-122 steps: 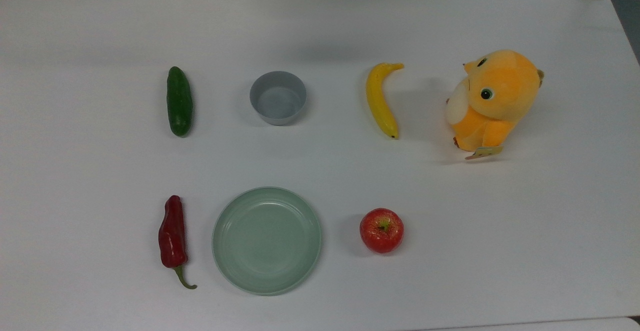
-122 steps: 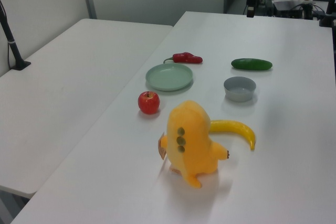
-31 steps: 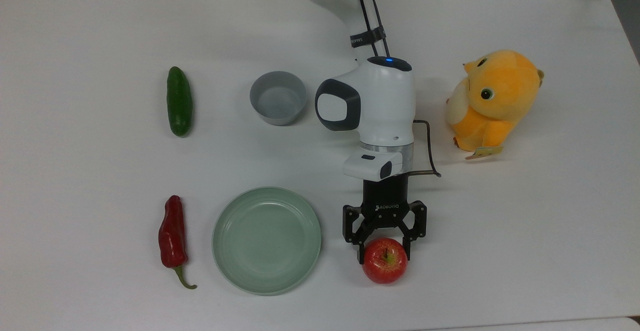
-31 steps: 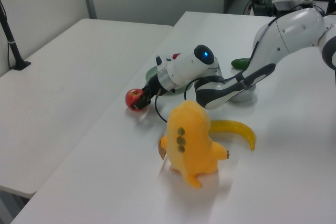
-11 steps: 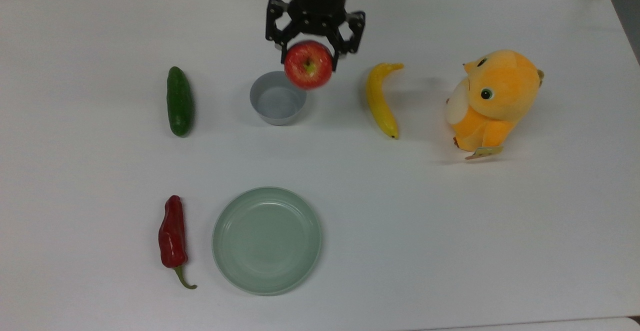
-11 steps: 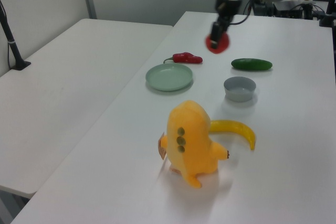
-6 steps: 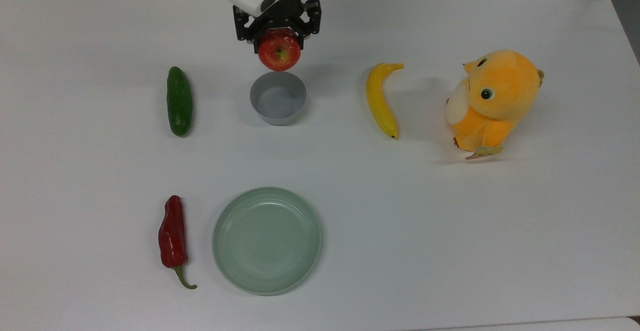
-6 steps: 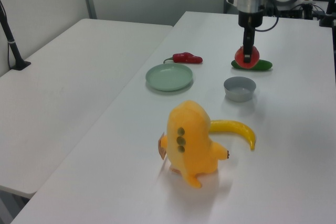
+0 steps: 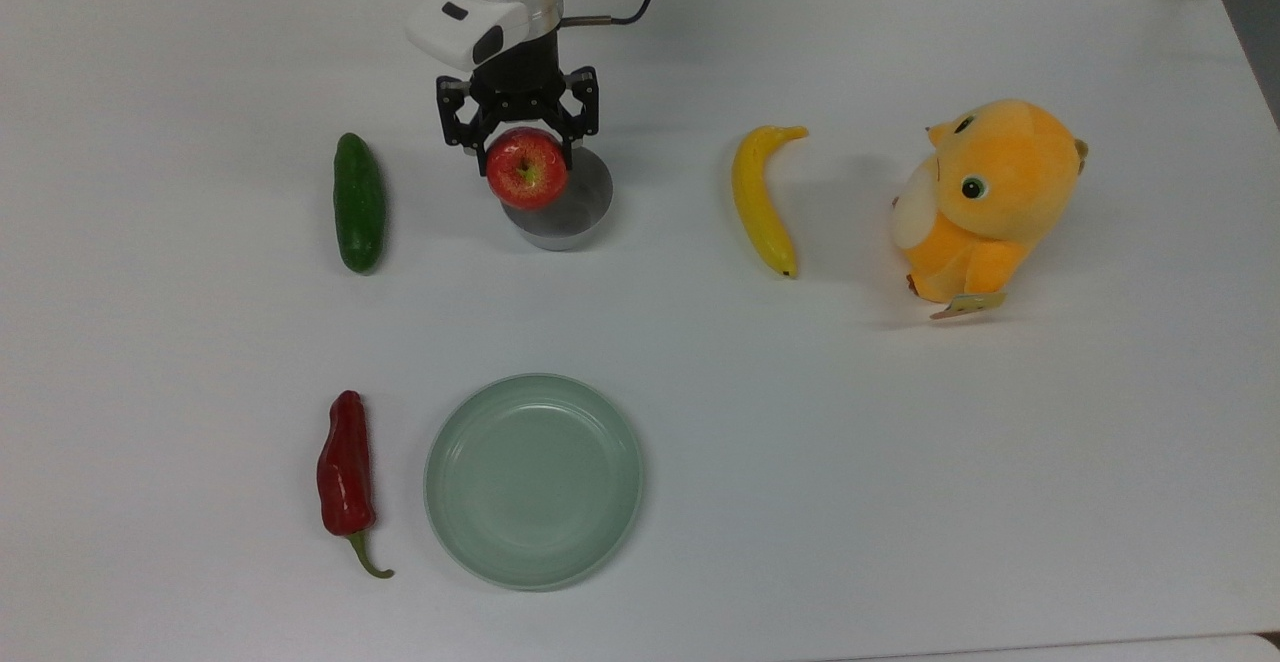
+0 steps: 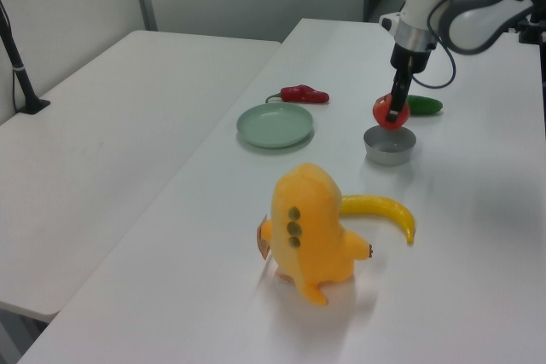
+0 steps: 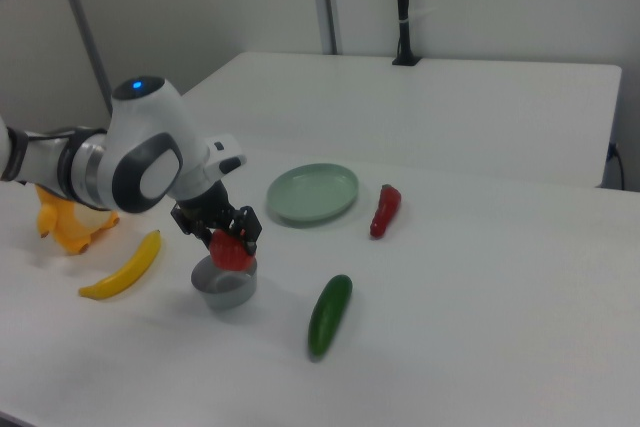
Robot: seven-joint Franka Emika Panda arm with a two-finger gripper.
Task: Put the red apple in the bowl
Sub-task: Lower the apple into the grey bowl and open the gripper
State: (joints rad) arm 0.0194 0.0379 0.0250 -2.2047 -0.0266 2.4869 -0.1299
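The red apple [image 9: 526, 168] [image 10: 386, 112] [image 11: 229, 250] hangs in the air with my gripper [image 9: 520, 154] [image 10: 392, 110] [image 11: 222, 239] shut on it. It is held just above the small grey bowl [image 9: 570, 212] [image 10: 390, 146] [image 11: 226, 287], over the rim on the top view's left, and covers part of the bowl's opening there. The left view shows a small gap between the apple's underside and the bowl's rim. The bowl's inside looks bare where it shows.
A green cucumber [image 9: 358, 202] lies at the top view's left of the bowl, a banana [image 9: 762, 199] and an orange plush toy [image 9: 985, 199] at its right. A pale-green plate [image 9: 534, 479] and a red chili pepper [image 9: 346, 475] lie nearer the front edge.
The gripper has carried the apple from behind the bowl down toward it; the apple now overlaps the bowl's rim in the top view and sits lower in the left view.
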